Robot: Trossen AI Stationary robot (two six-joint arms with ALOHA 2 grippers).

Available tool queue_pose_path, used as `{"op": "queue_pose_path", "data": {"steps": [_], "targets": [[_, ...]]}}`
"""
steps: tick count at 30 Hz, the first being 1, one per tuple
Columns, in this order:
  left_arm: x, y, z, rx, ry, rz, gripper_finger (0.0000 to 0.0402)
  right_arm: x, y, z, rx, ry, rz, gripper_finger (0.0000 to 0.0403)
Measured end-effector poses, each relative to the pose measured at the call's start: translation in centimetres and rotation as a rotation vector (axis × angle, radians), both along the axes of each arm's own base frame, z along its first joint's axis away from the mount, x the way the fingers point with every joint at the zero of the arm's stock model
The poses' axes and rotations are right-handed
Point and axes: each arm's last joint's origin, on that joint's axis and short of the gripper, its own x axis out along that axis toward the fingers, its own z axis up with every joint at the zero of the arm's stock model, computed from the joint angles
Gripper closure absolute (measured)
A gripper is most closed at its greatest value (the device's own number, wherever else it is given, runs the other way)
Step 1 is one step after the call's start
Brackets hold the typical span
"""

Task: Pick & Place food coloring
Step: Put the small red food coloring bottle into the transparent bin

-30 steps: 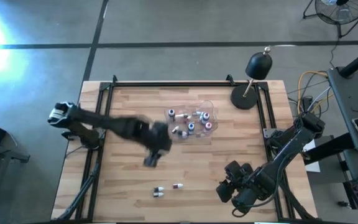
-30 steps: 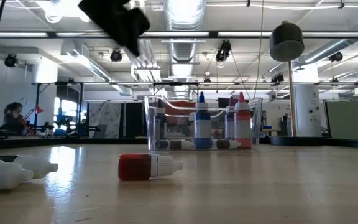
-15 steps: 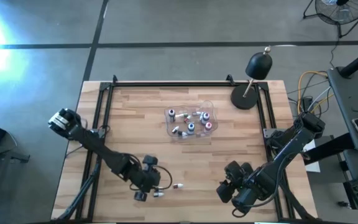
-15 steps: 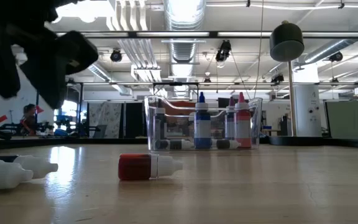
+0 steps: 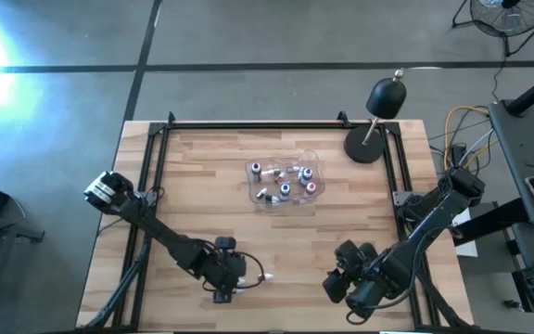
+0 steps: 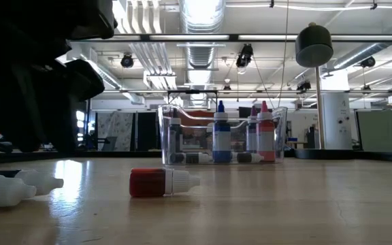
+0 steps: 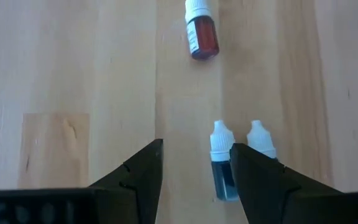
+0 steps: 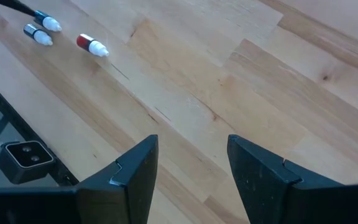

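Low in the frame's centre, our left gripper [image 7: 194,165] hangs open beside two blue bottles [image 7: 224,168] lying on smooth planks; we should centre one rounded plastic body between the jaws. A red bottle [image 5: 265,276] lies near. Our right gripper [image 8: 191,158] waits open, lower right.

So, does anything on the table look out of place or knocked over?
Yes: three food coloring bottles lie on their sides on the bare wood, a red one and two more beside the open left end effector, outside the clear tub.
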Motion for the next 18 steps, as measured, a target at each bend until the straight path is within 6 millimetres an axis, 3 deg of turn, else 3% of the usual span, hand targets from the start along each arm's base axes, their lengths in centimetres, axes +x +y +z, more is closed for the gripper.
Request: {"op": "queue_pose_path", "data": {"steps": [6, 13, 18], "targets": [[0.2, -0.1, 0.5, 0.007, -0.043, 0.017, 0.0241, 0.0, 0.0, -0.1, -0.004, 0.002, 0.006, 0.0216], [2.1, -0.2, 1.6, -0.032, -0.252, -0.020, 0.0241, 0.0, 0.0, -0.1, -0.003, 0.001, 0.001, 0.0216], [3.5, 0.1, 0.3, -0.034, -0.282, 0.016, 0.0241, 0.0, 0.0, -0.1, 0.001, -0.001, -0.008, 0.0216]]}}
